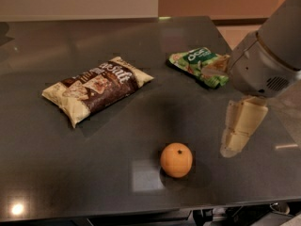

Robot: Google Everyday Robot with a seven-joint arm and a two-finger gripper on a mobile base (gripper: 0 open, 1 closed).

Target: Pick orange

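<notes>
The orange point(176, 160) is a small round fruit with a dark stem dot on top, lying on the dark table point(141, 79) near its front edge. My gripper point(240, 128) hangs from the grey arm at the right side of the camera view, its pale fingers pointing down. It is to the right of the orange and apart from it, holding nothing.
A brown and cream snack bag point(96, 87) lies left of centre. A green snack bag point(200, 65) lies at the back right, partly behind the arm. The table's right edge runs close behind the gripper.
</notes>
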